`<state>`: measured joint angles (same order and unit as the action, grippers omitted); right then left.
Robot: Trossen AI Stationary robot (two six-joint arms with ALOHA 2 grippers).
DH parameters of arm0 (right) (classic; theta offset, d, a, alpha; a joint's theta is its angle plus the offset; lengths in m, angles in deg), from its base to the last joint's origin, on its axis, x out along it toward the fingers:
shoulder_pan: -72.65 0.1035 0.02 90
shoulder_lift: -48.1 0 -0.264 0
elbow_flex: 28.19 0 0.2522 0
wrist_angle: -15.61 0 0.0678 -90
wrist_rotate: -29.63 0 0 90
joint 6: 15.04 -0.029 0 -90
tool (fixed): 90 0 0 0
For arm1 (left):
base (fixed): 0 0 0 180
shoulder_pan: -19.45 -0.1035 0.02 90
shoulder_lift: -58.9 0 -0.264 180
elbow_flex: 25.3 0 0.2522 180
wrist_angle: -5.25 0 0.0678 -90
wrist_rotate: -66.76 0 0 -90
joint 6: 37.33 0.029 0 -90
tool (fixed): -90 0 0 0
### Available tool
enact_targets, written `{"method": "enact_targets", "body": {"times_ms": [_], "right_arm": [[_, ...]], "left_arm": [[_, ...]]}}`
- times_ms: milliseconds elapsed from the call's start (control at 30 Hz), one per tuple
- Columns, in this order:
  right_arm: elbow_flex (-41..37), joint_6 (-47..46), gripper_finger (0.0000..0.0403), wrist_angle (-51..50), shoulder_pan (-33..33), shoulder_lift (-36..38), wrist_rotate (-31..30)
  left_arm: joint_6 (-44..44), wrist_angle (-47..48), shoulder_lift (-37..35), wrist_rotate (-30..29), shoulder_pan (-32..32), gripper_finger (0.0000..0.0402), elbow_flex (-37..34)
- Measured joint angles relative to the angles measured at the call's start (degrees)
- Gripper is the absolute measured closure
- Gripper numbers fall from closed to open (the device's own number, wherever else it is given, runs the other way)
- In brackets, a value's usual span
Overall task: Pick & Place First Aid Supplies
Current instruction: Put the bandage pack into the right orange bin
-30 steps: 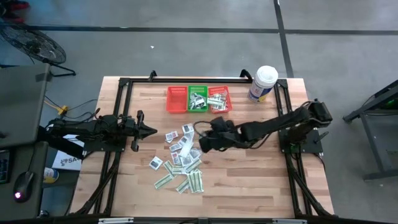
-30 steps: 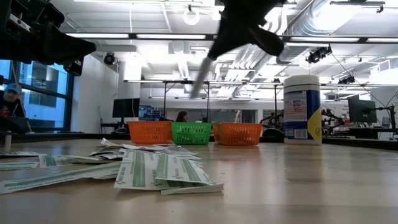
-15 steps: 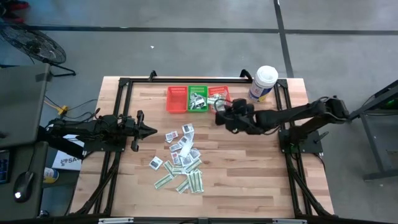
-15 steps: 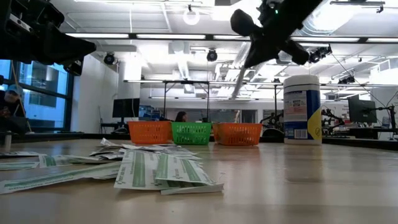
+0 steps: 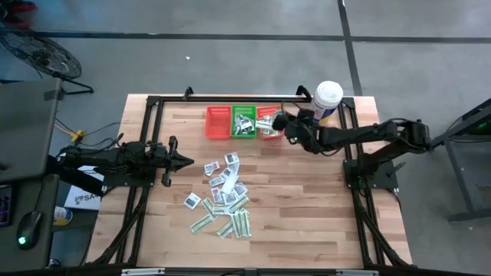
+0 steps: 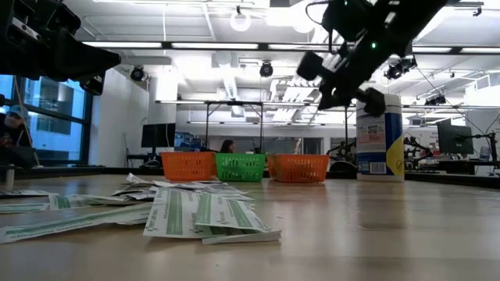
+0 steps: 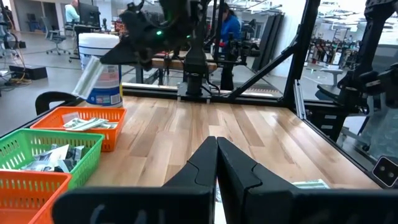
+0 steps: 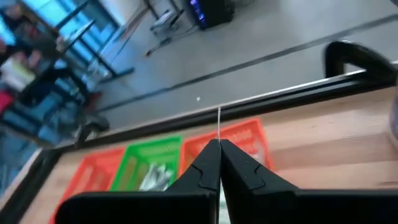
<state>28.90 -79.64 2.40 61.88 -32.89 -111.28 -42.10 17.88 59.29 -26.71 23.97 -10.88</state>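
The first aid supplies lie as a loose pile of small flat packets (image 5: 225, 195) at mid-table; more lie in the green basket (image 5: 244, 121) and the right red basket (image 5: 268, 123). My right gripper (image 5: 278, 121) hangs over the right red basket, shut on one narrow strip packet (image 7: 89, 76). In its own wrist view the gripper (image 8: 219, 144) shows that packet as a thin white edge. My left gripper (image 5: 184, 160) waits at the table's left side, shut and holding nothing. My right gripper pinches the strip packet by one end between its two fingers, and the packet's edge (image 8: 219, 127) sticks out past the fingertips. The fingers come from the table's right side, slanting a little downward. The strip hangs slanted below the gripper, clear of the basket (image 7: 93, 124).
A third basket, red (image 5: 218, 123), stands left of the green one in the far row. A big white tub with a blue label (image 5: 325, 102) stands at the far right, close behind my right arm. Black frame rails (image 5: 230, 98) run along the table's edges.
My right gripper has swung from above the packet pile toward the table's far edge and right, to over the right red basket, rolling its wrist and staying shut. The strip packet has travelled with it, lifted clear of the table.
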Motion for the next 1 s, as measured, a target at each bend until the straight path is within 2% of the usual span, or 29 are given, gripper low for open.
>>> {"method": "enact_targets", "body": {"times_ms": [133,333,700,1000], "right_arm": [[-1.26,-1.33,0.0403,2.95,-2.59,-1.35,2.21],[-1.2,1.66,0.0403,11.38,-4.95,-6.53,6.83],[-1.2,1.6,0.0403,14.9,-7.44,-13.04,13.83],[-1.2,5.54,0.0401,13.77,-8.85,-13.73,16.79]], "left_arm": [[0.0,0.0,0.01,0.01,-0.01,0.04,0.0],[0.0,0.0,-0.01,0.0,0.01,0.04,0.0],[0.0,0.0,0.01,0.02,0.01,0.04,0.0],[0.0,0.0,0.01,0.0,0.0,0.04,0.0]]}}
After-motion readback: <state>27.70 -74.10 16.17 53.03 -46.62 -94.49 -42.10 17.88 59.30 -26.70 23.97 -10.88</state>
